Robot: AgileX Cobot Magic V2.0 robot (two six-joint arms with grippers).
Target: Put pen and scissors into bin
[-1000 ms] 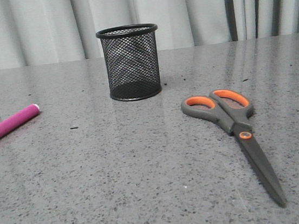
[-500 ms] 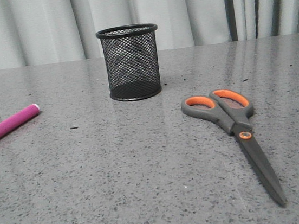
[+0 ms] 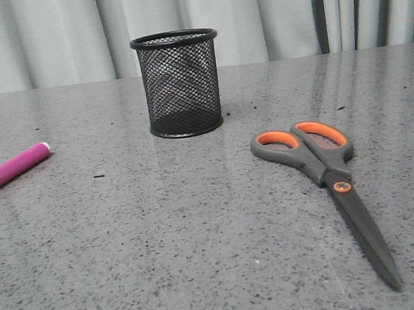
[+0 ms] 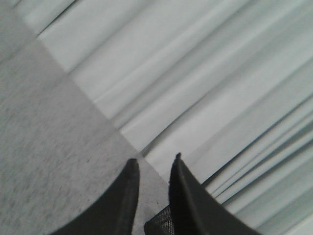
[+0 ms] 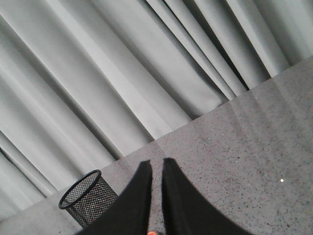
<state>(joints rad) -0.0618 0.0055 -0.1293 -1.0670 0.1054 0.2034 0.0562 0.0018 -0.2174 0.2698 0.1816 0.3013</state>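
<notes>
On the worktop nothing has been moved — only the front view has shifted slightly: the pen lies at the left edge, the scissors right of centre, the bin stands empty toward the back, my left pincer slightly parted, my right pincer nearly pressed together — neither holding anything.

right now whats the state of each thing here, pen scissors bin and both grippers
pen: lying flat on the table, outside the bin
scissors: lying flat, blades closed, outside the bin
bin: upright, empty
left gripper: holding nothing, fingers a narrow gap apart
right gripper: holding nothing, fingers nearly together
</notes>
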